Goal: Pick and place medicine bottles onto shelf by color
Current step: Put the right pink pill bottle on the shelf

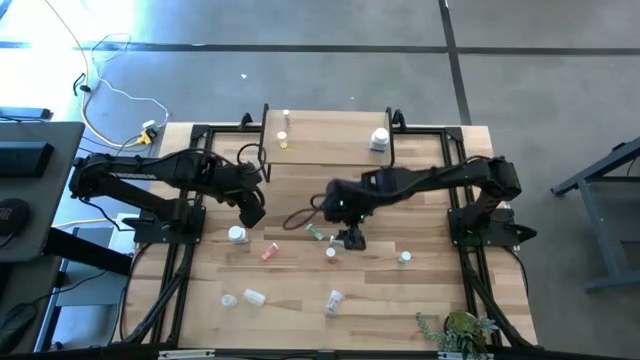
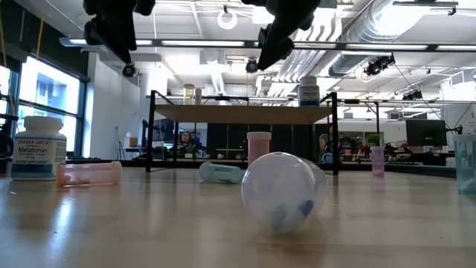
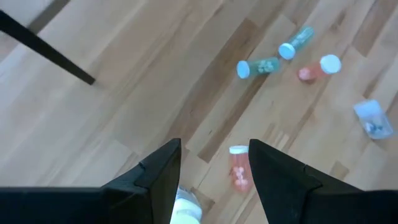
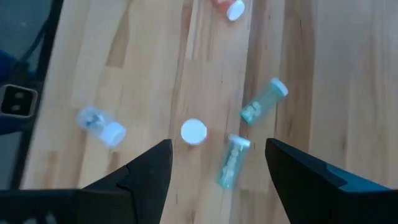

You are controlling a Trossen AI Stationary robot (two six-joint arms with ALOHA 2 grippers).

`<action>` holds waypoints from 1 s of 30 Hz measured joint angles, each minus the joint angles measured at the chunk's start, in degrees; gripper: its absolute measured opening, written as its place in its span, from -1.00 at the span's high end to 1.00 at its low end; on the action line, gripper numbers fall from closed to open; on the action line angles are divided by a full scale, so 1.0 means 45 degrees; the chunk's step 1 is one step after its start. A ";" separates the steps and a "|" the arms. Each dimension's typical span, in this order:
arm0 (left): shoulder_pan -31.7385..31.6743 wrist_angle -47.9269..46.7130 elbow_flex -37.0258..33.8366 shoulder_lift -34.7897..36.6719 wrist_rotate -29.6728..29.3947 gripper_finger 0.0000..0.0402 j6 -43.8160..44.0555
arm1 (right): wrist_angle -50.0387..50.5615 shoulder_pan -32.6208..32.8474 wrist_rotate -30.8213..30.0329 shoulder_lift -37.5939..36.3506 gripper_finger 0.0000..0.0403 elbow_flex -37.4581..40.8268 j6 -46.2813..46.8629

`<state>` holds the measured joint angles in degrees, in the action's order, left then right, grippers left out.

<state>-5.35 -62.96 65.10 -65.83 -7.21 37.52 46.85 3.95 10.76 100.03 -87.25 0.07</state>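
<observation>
White bottle under left claw

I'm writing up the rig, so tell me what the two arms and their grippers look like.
Both arms are dark, nearly black, jointed links on black bases. A dark cable loops beside the right gripper. The left gripper is equally dark. In the wrist views each ends in two flat, wedge-shaped matte black fingers, with a blue patch on one of the right gripper's fingers.

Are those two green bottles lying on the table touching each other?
Apart. The right wrist view shows bare wood between the upper green bottle and the lower green bottle; the left wrist view shows the same gap.
</observation>
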 joint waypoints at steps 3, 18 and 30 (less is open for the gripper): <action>0.0283 0.0005 0.0000 0.0064 -0.0187 0.12 0.0080 | -0.1299 0.0593 -0.0475 0.0000 -0.23 0.0808 0.0314; 0.0884 0.0000 0.0000 0.0046 -0.0261 0.11 0.0627 | -0.5466 0.2010 -0.2387 0.0000 -0.23 0.4125 0.2332; 0.0879 -0.0001 0.0000 0.0037 -0.0342 0.11 0.0865 | -0.8586 0.2078 -0.2631 0.0096 -0.23 0.5703 0.3097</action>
<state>-1.39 -62.96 65.10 -65.67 -8.75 41.41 8.21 13.30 -1.08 100.46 -61.58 14.01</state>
